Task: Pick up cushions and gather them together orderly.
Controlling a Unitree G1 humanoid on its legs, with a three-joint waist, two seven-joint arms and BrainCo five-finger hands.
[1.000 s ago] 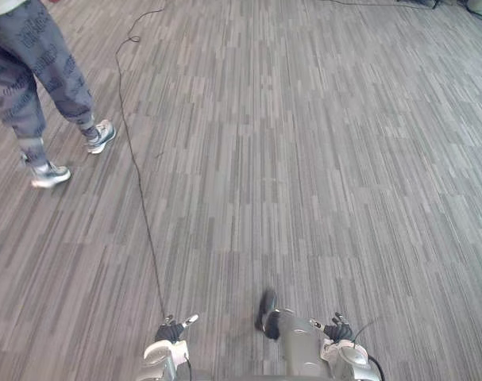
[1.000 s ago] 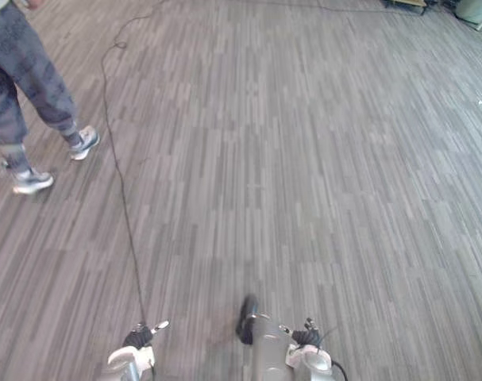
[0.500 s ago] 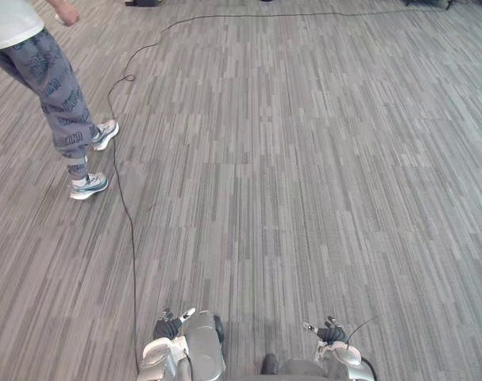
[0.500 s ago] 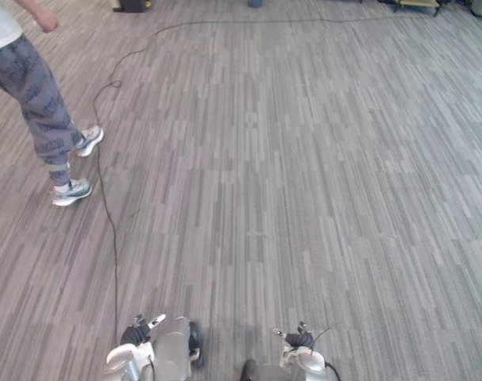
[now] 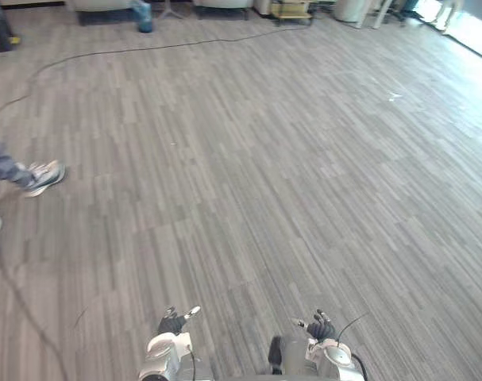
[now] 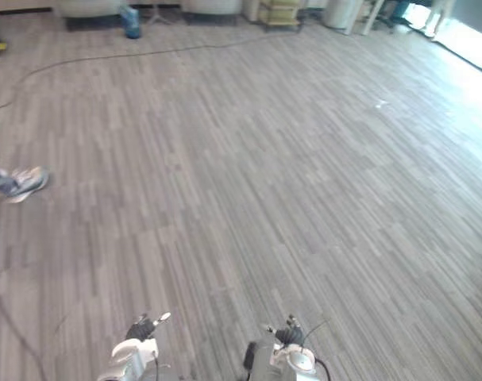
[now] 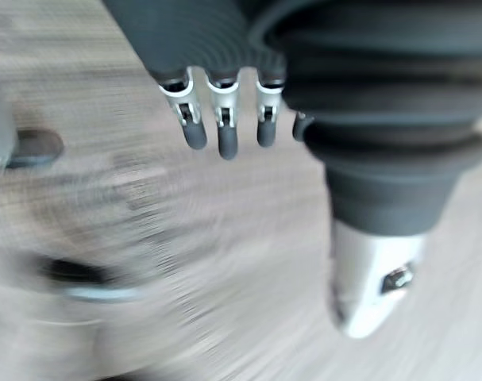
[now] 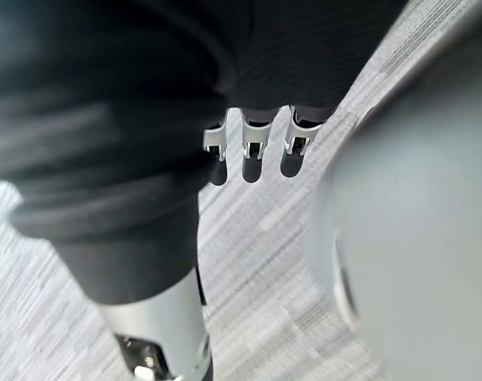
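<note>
**Both hands hanging empty over the floor**

The left hand [image 5: 171,322] and right hand [image 5: 320,328] are hanging low over the grey plank floor [image 5: 264,175], well nearer the robot than a person's shoe [image 5: 44,176]. Both are holding nothing, their fingers [image 7: 225,135] dangling straight and relaxed. Far beyond the shoe, pale padded shapes [image 5: 104,4] are sitting at the floor's far edge, possibly the cushions, though too distant to tell.

From where I stand, the right hand [image 8: 250,136] hangs above the floor [image 8: 260,266], a grey carpet of narrow stripes. Its fingers [image 8: 294,155] point down in a loose, straight row, close side by side, holding nothing. The silver thumb [image 8: 165,325] juts out apart from them, clear of the carpet.
</note>
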